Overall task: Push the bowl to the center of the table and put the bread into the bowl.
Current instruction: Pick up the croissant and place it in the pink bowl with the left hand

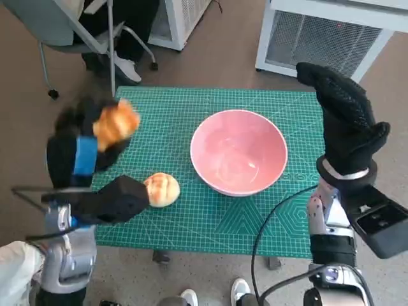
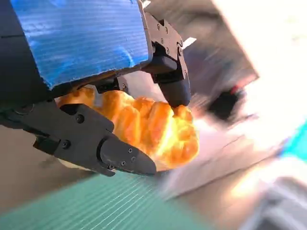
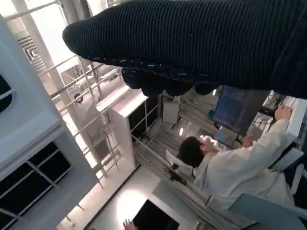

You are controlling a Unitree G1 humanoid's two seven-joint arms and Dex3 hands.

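A pink bowl [image 1: 239, 150] stands empty near the middle of the green mat [image 1: 299, 210]. My left hand [image 1: 86, 150] is raised over the mat's left edge and grips a golden bread piece [image 1: 115, 123]; the left wrist view shows this bread [image 2: 158, 129] clamped between the black fingers [image 2: 120, 155]. A second round bread roll [image 1: 161, 189] lies on the mat, left of the bowl. My right hand [image 1: 344, 118] is lifted beside the bowl's right side, fingers extended, holding nothing. The right wrist view shows the glove [image 3: 201, 43] but no task object.
A chair [image 1: 76, 32] with a person's legs and feet stands beyond the mat's far left corner. White ventilated cabinets [image 1: 331, 35] stand past the far edge. Shoes [image 1: 188, 297] show at the near edge. In the right wrist view a person [image 3: 240, 167] sits at a desk.
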